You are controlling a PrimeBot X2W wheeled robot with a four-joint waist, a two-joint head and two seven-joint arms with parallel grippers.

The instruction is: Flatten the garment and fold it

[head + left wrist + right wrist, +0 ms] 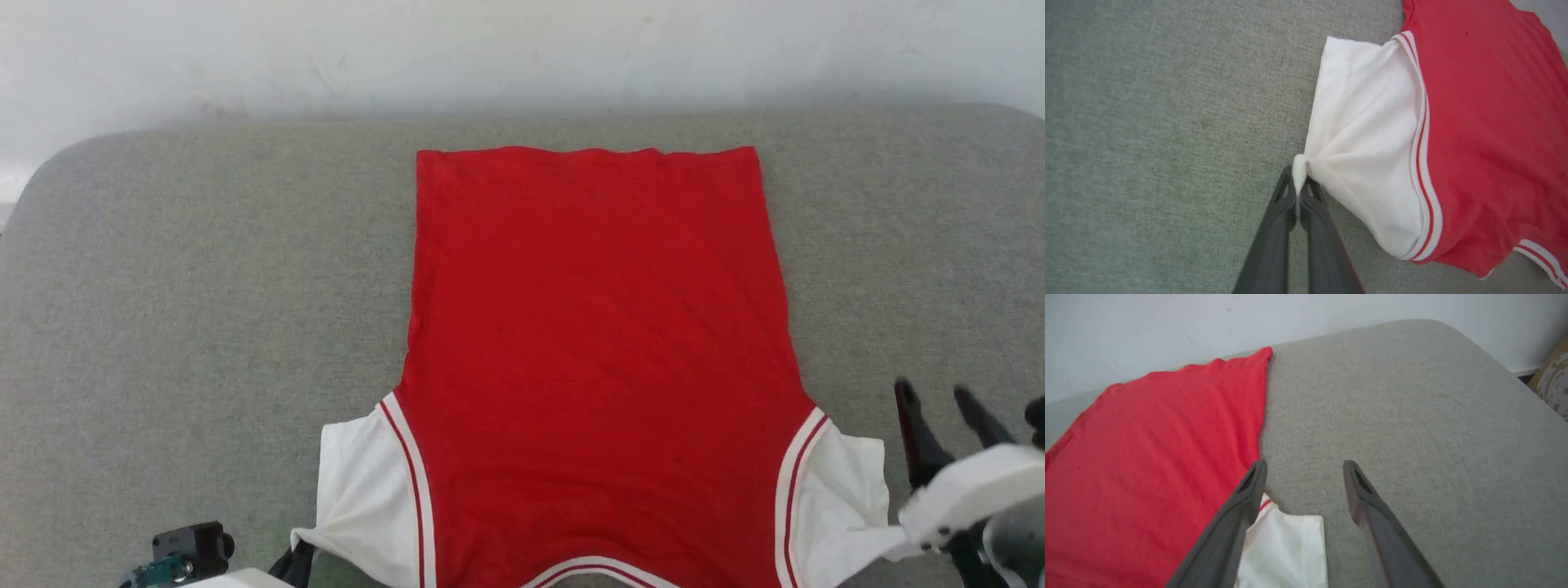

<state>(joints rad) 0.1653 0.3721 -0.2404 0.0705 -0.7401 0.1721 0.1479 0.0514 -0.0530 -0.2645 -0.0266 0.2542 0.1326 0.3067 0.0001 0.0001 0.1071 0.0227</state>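
**Item: garment** (596, 343). Red jersey shirt, soft fabric, spread flat on the worktop (204, 286) with a plain red side up. No lettering shows on this side.
- Position: middle of the worktop, slightly towards the right edge. The straight hem lies near the far edge, and the neck end lies at the near edge.
- Condition: the body is smooth with only faint creases.
- Trim: red-and-white striped trim (408, 465) runs down each armhole seam and curves along the neckline.

**Part: left sleeve** (1363, 134). White, at the near-left of the shirt. Its outer corner is drawn into a point with folds fanning back to the seam.

**Part: right sleeve** (849, 490). White, at the near-right, lying loosely rumpled on the worktop.

**Left tool** (1298, 183). Jaws narrow, pinched on the drawn-out tip of the left sleeve; white cloth shows between the fingertips. It sits low over the worktop near its near edge.

**Right tool** (1305, 465). Jaws wide, with nothing between them. It stands by the near-right part of the worktop, just beside the right sleeve, fingers pointing towards the far edge. One finger passes over the sleeve's edge; whether it touches cannot be told.

**Support: worktop.** Grey woven covering, rounded far corners.

**Surroundings:** a pale wall (522, 49) stands behind the far edge.
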